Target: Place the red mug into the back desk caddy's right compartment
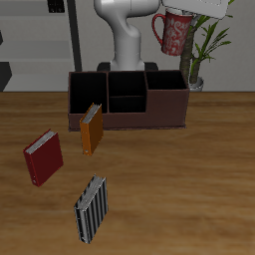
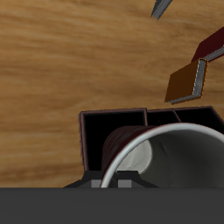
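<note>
One red mug (image 1: 175, 32) hangs high in the air in the view from the front. It is roughly upright, and I am holding it up there. It is above the back desk caddy (image 1: 127, 100), over the end where the big square section (image 1: 165, 82) sits. The mug is well apart from the caddy and does not touch it. My gripper (image 1: 189, 12) is mostly hidden at the top of the picture, so I cannot see my jaws there. The caddy sits far back on the tabletop (image 1: 189, 189), just in front of my white base. An orange book (image 1: 92, 128) stands a little in front of the caddy. A red book (image 1: 43, 157) lies nearer the table's front edge. A striped black and white book (image 1: 91, 209) stands closest to the front edge. A green plant (image 1: 204, 45) stands behind the caddy.

Now my own view. The mug (image 2: 166, 157) is very close to me, and I can look into its pale inside past its white rim. My jaws are clenched on the mug, with my dark body (image 2: 112, 203) right beside it. Past the mug I see the caddy (image 2: 114, 131) with its black sections. The orange book (image 2: 187, 80) and the red book (image 2: 213, 44) show on the wood beyond it. The striped book (image 2: 162, 7) peeks in at the edge.
</note>
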Tool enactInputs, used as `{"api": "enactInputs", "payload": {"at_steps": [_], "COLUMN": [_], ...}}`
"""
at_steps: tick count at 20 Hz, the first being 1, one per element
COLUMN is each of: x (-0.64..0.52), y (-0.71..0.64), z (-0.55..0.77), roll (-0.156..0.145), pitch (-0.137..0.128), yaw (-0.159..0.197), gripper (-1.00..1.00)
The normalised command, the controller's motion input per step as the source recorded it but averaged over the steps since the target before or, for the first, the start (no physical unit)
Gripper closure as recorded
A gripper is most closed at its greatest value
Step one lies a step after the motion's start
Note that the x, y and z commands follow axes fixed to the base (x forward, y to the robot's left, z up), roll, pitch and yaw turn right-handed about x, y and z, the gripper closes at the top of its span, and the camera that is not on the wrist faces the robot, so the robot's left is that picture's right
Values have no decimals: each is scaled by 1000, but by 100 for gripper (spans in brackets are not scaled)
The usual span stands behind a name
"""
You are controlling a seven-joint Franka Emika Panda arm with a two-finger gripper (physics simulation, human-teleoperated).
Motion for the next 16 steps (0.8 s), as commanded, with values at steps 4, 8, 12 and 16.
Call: {"api": "enactInputs", "payload": {"at_steps": [4, 8, 12, 16], "x": [206, 141, 149, 33], "y": [7, -35, 95, 32], "z": [-19, -55, -216, -85], "roll": [-35, -18, 17, 7], "pitch": [-5, 22, 32, 13], "yaw": [-20, -40, -9, -13], "gripper": [100, 100, 100, 100]}}
